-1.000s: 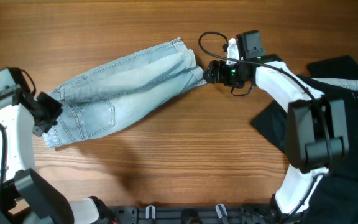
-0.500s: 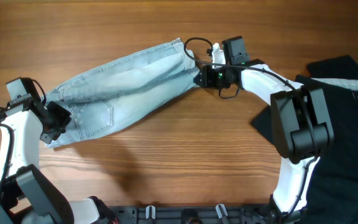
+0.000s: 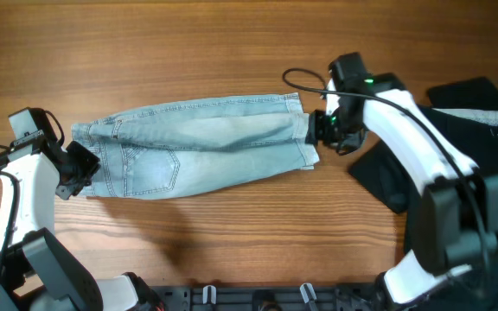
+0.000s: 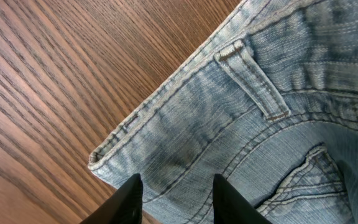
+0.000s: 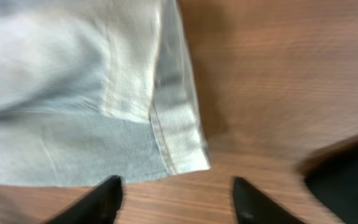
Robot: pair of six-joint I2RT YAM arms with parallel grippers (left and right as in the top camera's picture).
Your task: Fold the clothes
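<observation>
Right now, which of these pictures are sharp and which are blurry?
Overhead view: evenly lit and sharp across the denim shorts, with no glare. Left wrist view: crisp, every stitch of the belt loop clear. Right wrist view: smeared by blur, the hem and the wood grain both soft.
</observation>
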